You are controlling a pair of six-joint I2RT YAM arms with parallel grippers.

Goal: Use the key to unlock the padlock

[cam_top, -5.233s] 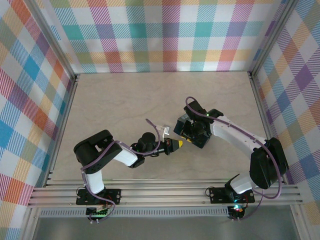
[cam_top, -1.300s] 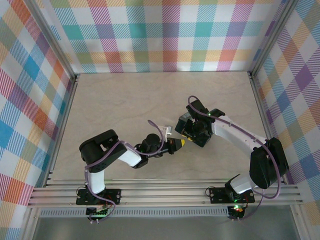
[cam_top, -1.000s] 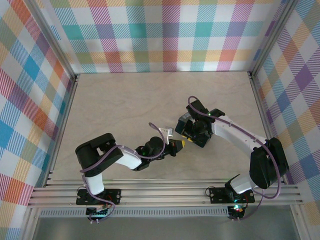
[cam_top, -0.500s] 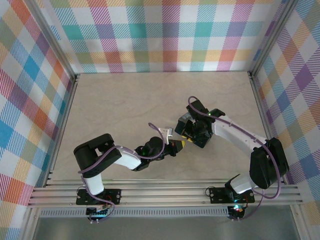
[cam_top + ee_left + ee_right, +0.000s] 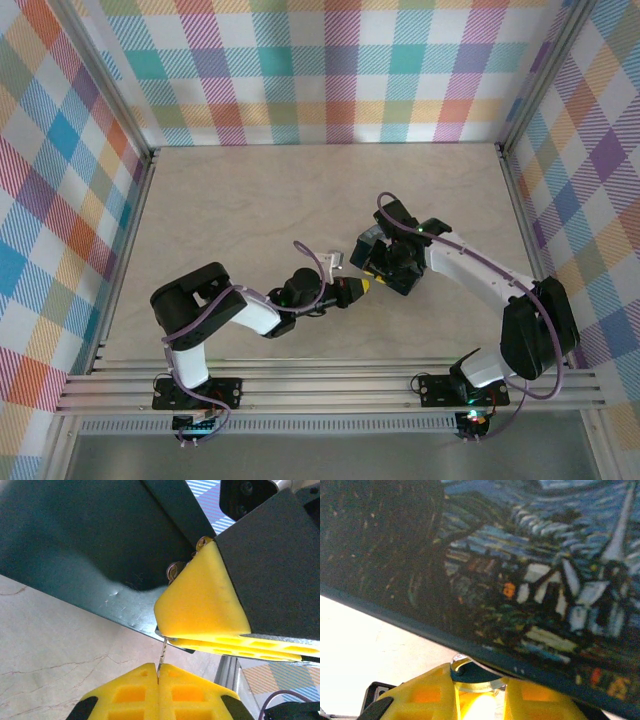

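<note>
A dark panel [image 5: 520, 570] printed with a night-time village scene filled the frame from 9 o'clock round to 4 o'clock, its lower edge slanting down toward 5 o'clock. At 6 o'clock two yellow fingers [image 5: 422, 695] sat on either side of a rounded metal part of what looked like the padlock [image 5: 470, 675], just under the panel's edge. Pale tabletop [image 5: 365, 635] showed at 8 o'clock.
</note>
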